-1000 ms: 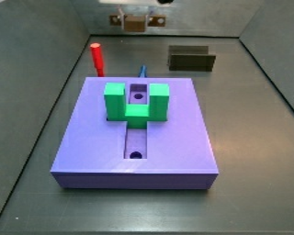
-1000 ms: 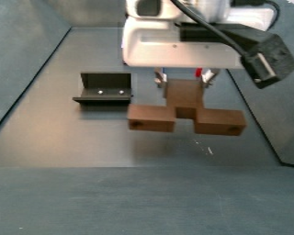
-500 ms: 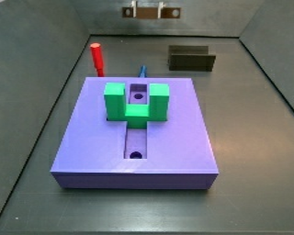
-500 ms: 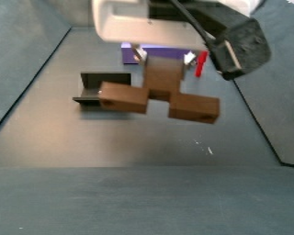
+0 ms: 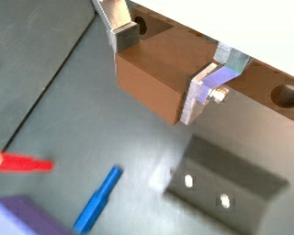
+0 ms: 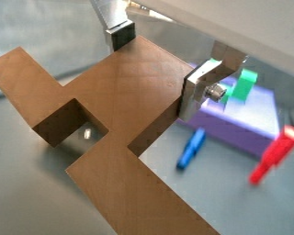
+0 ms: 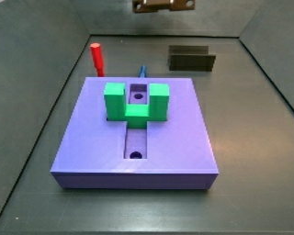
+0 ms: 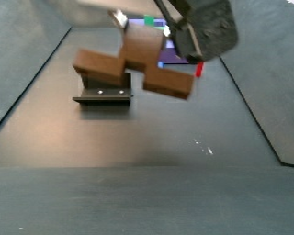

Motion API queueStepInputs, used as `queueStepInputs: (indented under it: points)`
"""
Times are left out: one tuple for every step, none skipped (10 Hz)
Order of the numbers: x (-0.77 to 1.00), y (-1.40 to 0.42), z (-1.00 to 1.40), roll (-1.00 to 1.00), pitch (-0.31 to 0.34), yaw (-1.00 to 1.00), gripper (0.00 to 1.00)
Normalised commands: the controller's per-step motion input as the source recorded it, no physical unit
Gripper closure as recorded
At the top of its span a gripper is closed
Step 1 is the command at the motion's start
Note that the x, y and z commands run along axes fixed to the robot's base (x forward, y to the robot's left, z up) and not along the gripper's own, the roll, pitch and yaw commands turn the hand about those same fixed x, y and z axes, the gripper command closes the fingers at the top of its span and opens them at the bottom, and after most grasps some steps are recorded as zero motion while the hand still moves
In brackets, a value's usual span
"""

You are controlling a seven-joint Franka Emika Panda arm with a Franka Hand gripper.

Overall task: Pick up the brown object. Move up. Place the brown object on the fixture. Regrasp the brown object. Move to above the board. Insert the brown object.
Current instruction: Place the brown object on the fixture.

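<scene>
My gripper (image 5: 168, 60) is shut on the brown object (image 5: 160, 72), a chunky tan-brown piece with side arms and a round hole. The silver fingers (image 6: 201, 84) press on both sides of its middle stem. In a side view the brown object (image 8: 135, 57) hangs tilted in the air, above and partly in front of the fixture (image 8: 103, 90). The fixture (image 7: 193, 59) is a small dark open holder on the floor behind the board (image 7: 137, 138). The lavender board carries a green U-shaped block (image 7: 136, 101) over its groove. At that view's upper edge only a sliver of the brown object (image 7: 162, 5) shows.
A red upright peg (image 7: 96, 59) stands behind the board's far left corner. A blue stick (image 5: 98, 197) lies on the floor between the peg and the fixture (image 5: 230, 188). Grey walls enclose the floor on all sides.
The gripper has carried the brown object higher and across toward the fixture. The object now hangs tilted. Board, peg and fixture have not moved.
</scene>
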Motion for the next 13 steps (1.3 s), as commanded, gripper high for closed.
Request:
queueStepInputs:
  points:
    - [0.44, -0.18, 0.40, -1.00, -0.211, -0.16, 1.00]
    - [0.37, -0.28, 0.21, -0.88, -0.294, -0.15, 1.00]
    - [0.33, -0.46, -0.12, -0.52, -0.297, -0.20, 1.00]
    - [0.25, -0.27, -0.29, -0.35, -0.294, -0.14, 1.00]
    - [0.15, -0.21, -0.30, -0.26, -0.306, 0.00, 1.00]
    - [0.20, -0.25, -0.22, -0.33, -0.300, -0.02, 1.00]
    - [0.15, -0.33, -0.25, -0.49, -0.597, -0.09, 1.00]
    - [0.18, -0.33, -0.27, -0.52, -0.614, -0.11, 1.00]
    - [0.24, -0.33, -0.29, -0.50, -0.566, -0.11, 1.00]
    - [0.33, -0.32, -0.29, -0.48, -0.463, -0.12, 1.00]
    - [0.35, -0.21, -0.17, -0.15, 0.000, 0.00, 1.00]
    - [0.22, -0.13, -0.13, -0.10, 0.094, 0.14, 1.00]
    - [0.04, -0.05, 0.00, -0.20, 0.277, 0.11, 1.00]
